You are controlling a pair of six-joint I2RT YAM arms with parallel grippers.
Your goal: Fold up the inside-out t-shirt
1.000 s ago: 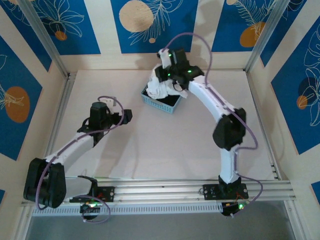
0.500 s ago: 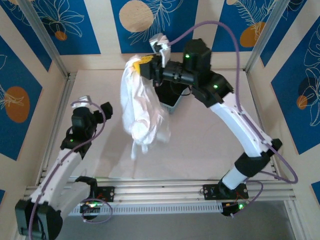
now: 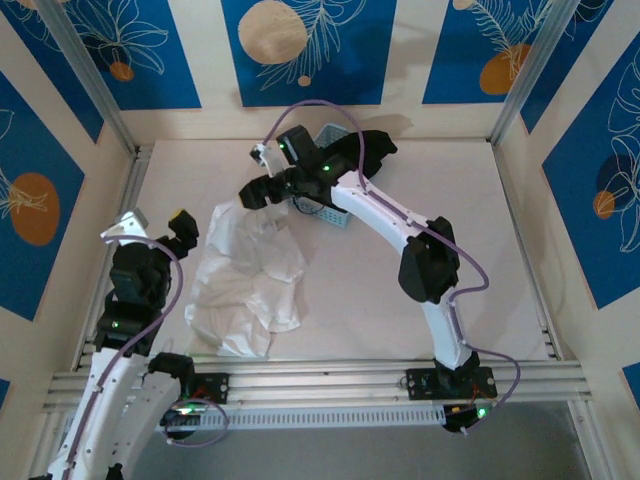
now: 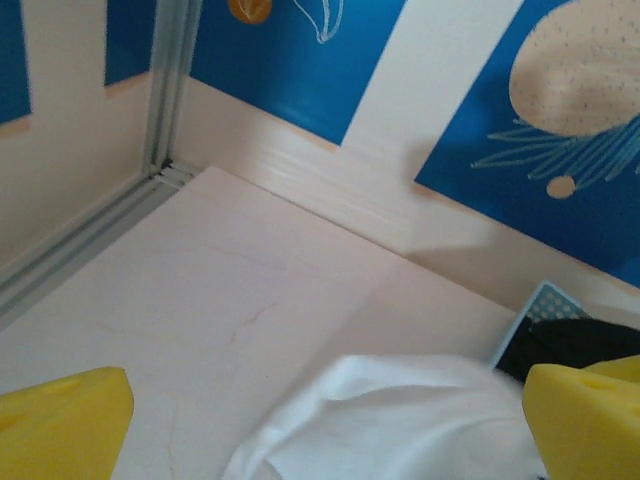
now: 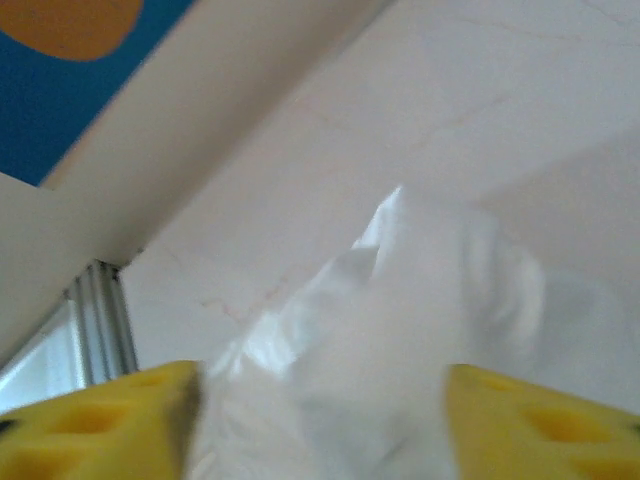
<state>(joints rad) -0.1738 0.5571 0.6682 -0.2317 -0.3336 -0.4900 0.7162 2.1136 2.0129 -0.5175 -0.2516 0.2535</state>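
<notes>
The shirt [image 3: 250, 275] lies in a crumpled white heap on the left half of the table [image 3: 350, 300], wrinkled and spread unevenly, its near edge close to the front rail [image 3: 330, 380]. Its far end reaches up under the right gripper [image 3: 262, 190], and the cloth there looks blurred and thin. That gripper hangs over the shirt's far edge at the end of the long, arched right arm, just to the left of the blue basket [image 3: 337, 214] by the back wall. In the right wrist view the gripper [image 5: 320, 410] has its jaws spread wide. The yellow pads [image 5: 100, 420] sit far apart at the lower corners, and the cloth [image 5: 400, 330] lies loose and soft-edged beyond them, not pinched. The left gripper [image 3: 155, 222] is held up over the left side of the table, just beside the shirt's left edge, and it grips nothing. In its own view [image 4: 325, 430] the jaws gape fully, with a yellow pad [image 4: 60, 420] at each lower corner. Ahead of them are bare table, a rounded fold of the shirt [image 4: 400, 420] and, past that, a corner of the basket [image 4: 545, 303] with a black garment [image 4: 565, 345] in it.
</notes>
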